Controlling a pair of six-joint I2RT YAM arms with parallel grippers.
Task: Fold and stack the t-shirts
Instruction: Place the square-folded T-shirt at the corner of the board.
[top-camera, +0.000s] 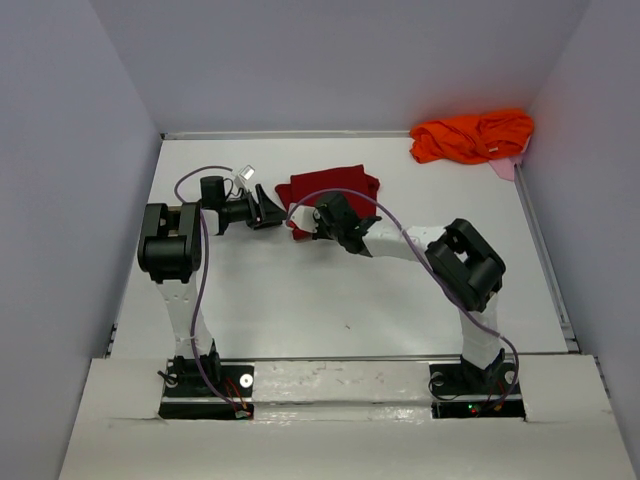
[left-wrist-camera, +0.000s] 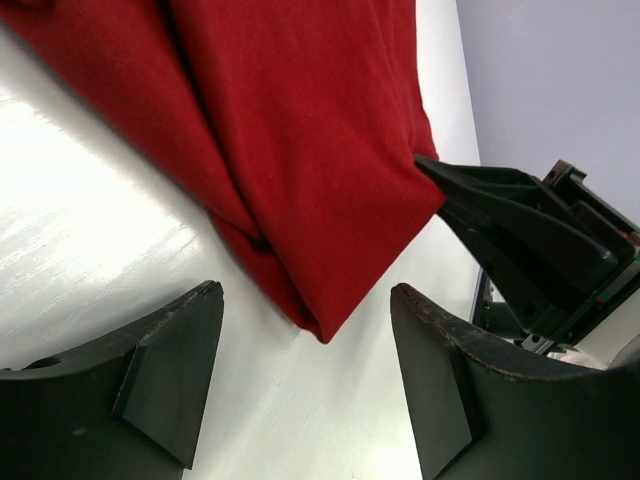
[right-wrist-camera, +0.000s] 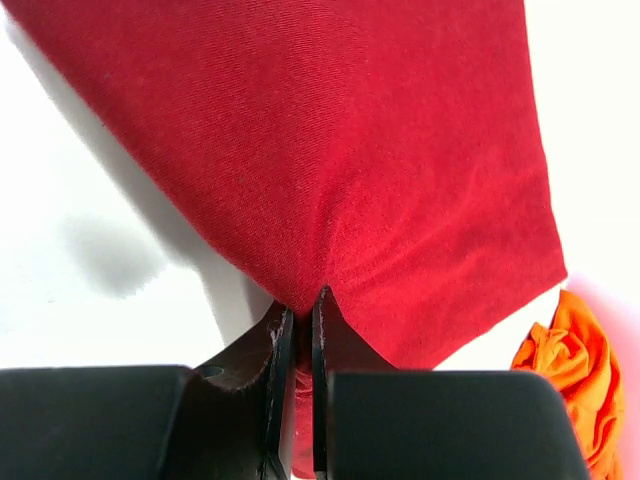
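The dark red t-shirt lies folded into a small packet at the middle back of the table. My right gripper is shut on its near edge, and the right wrist view shows red cloth pinched in the narrow slit between the jaws. My left gripper stands open just left of the packet. In the left wrist view a corner of the red t-shirt points into the gap between the open fingers without touching them. The orange t-shirt lies crumpled in the far right corner.
A pale pink scrap pokes out from under the orange t-shirt. Grey walls close off the table at the back and on both sides. The right gripper's black fingers show in the left wrist view, at the packet's near edge.
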